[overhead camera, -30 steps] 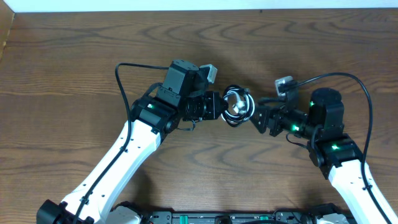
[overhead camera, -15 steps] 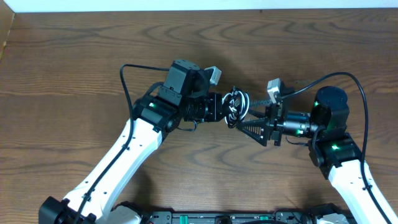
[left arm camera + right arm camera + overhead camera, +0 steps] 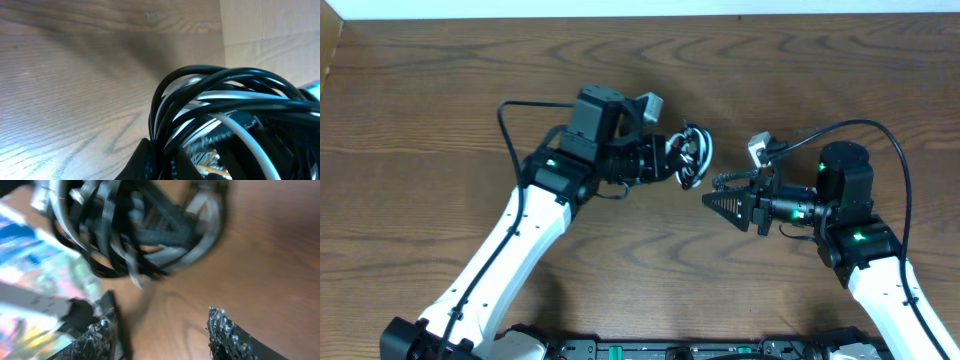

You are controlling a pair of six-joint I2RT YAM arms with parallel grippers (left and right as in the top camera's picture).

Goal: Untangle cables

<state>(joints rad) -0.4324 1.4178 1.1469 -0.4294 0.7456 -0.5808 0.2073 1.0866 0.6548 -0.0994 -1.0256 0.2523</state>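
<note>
The black and white cables (image 3: 692, 157) form one tangled coil held well above the wooden table. My left gripper (image 3: 672, 161) is shut on the coil's left side. In the left wrist view, black and white loops of the cables (image 3: 220, 100) fill the lower right of the frame, and the left gripper (image 3: 159, 161) pinches several strands at the bottom. My right gripper (image 3: 712, 199) stands open just below and right of the coil, touching nothing. The right wrist view shows the cables (image 3: 145, 230) blurred ahead of the right gripper (image 3: 162, 327), with bare wood between its fingertips.
Thick black wires (image 3: 880, 130) loop from each arm over the table. The wooden table (image 3: 440, 90) runs to a pale wall strip at the far edge. A cardboard edge (image 3: 330, 50) shows at the far left.
My left gripper has carried the coil up and slightly left, turning it. The right gripper has come off the coil, its jaws narrower than before but still apart.
</note>
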